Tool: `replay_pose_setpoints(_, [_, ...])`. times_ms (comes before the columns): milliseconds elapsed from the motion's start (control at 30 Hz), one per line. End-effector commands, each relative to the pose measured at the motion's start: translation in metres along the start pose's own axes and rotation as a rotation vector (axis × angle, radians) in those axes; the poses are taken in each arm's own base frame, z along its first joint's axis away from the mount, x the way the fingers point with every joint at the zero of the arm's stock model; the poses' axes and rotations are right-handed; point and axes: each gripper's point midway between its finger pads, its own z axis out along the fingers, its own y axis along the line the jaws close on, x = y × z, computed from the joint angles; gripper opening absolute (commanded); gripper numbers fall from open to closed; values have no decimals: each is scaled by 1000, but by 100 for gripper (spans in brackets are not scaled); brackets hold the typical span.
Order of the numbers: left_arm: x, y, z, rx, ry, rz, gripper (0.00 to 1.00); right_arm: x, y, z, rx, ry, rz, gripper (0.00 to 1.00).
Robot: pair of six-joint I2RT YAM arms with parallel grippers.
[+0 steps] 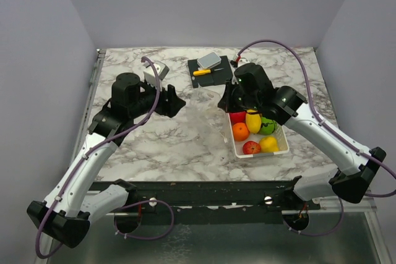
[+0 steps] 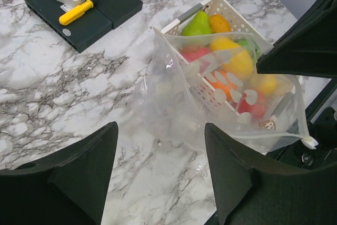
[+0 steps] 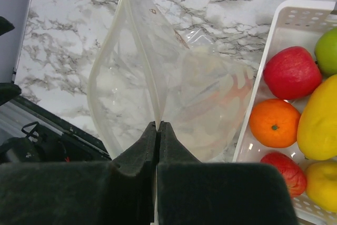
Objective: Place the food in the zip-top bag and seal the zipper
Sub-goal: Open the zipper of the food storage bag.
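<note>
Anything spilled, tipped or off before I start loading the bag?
Nothing stands out. The food all sits in the white basket, and the right gripper holds the zip-top bag up by its rim, mouth open and empty.

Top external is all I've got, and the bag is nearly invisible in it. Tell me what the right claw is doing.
Observer: The right wrist view shows the right claw shut on the rim of the zip-top bag, holding it up off the table.
Operator: Report the mouth.
Observer: The two sides of the zipper are parted, so the mouth gapes, and I see no fruit inside.
Operator: Now the left claw.
Observer: The left wrist view shows the left claw open with its fingers spread, gripping nothing. The bag hangs ahead of it, in front of the white basket.
</note>
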Motion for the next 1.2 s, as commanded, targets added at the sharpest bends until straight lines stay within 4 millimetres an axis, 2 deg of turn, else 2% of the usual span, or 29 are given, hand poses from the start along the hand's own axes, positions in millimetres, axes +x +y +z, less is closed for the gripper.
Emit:
replay_pose_setpoints(0, [-19,-2,-9,-33,-41,-33,73,-5,-8,0,91,-21,-31,1])
replay_pose_setpoints(200, [-20,-4,-7,-39,-4,-122,74,-15,-7,2,147,-59,-41,1])
replay_pose_setpoints(300, [-16,1,-2,-74,39,-181,74,-20,-7,5,191,-81,-44,1])
replay_pose_setpoints(533, [0,12,4,-159,123,-289,74,-28,8,9,200,-145,-19,1])
replay_pose_setpoints(700, [5,10,9,-163,145,-382,74,-31,12,15,225,-186,5,1])
replay_pose_setpoints(1167, [12,15,20,-190,171,-447,70,-43,35,37,218,-273,35,1])
